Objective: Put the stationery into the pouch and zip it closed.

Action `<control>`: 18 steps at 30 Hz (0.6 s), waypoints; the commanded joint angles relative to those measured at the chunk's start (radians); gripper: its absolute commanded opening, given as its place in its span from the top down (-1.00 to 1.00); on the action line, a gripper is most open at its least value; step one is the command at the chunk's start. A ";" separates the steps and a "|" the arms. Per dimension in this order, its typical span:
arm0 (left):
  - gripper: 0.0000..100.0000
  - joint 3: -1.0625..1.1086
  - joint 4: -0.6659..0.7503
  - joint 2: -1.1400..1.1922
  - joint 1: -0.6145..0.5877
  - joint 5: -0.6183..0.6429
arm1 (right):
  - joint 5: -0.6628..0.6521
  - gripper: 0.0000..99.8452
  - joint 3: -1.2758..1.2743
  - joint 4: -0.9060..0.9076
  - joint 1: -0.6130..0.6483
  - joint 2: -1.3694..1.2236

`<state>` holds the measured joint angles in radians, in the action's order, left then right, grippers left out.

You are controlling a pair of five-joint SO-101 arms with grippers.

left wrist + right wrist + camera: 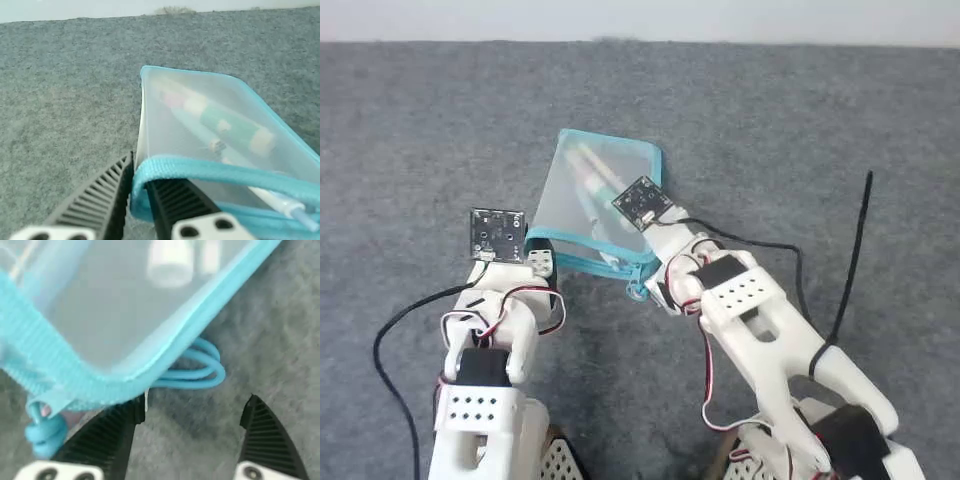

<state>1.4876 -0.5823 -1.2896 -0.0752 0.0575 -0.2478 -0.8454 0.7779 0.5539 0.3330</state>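
Note:
A translucent pouch (pixel 582 205) with teal trim lies mid-table, and stationery (pixel 599 178) shows through its wall. In the left wrist view the pens and a marker (pixel 220 125) lie inside the pouch (pixel 200 110). My left gripper (pixel 137 194) is shut on the teal zipper edge at the pouch's near left corner (pixel 542 256). My right gripper (pixel 187 432) stands open at the near right corner (pixel 653 274), one finger (pixel 107 432) against the pouch edge. A teal cord loop (pixel 202 367) lies between its fingers. The zipper pull (pixel 44 429) hangs just beside that finger (pixel 637 292).
Grey carpet covers the table to a pale wall at the back. A black cable (pixel 855 250) runs along the right arm, another (pixel 388 345) curls by the left arm's base. Open carpet lies beyond and to both sides of the pouch.

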 commanded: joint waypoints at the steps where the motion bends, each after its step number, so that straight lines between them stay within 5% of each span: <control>1: 0.98 -0.058 0.000 0.003 0.008 -0.011 | 0.006 0.38 0.055 0.099 0.030 0.097; 10: 0.98 -0.058 0.000 0.003 0.006 -0.011 | 0.043 0.38 -0.204 0.114 0.176 0.495; 18: 0.98 -0.058 0.000 0.003 0.006 -0.011 | 0.043 0.38 -0.324 -0.151 0.193 0.527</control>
<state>1.4876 -0.5823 -1.2896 -0.0752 0.0560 -0.2186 -1.1630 0.7396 0.7380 0.8193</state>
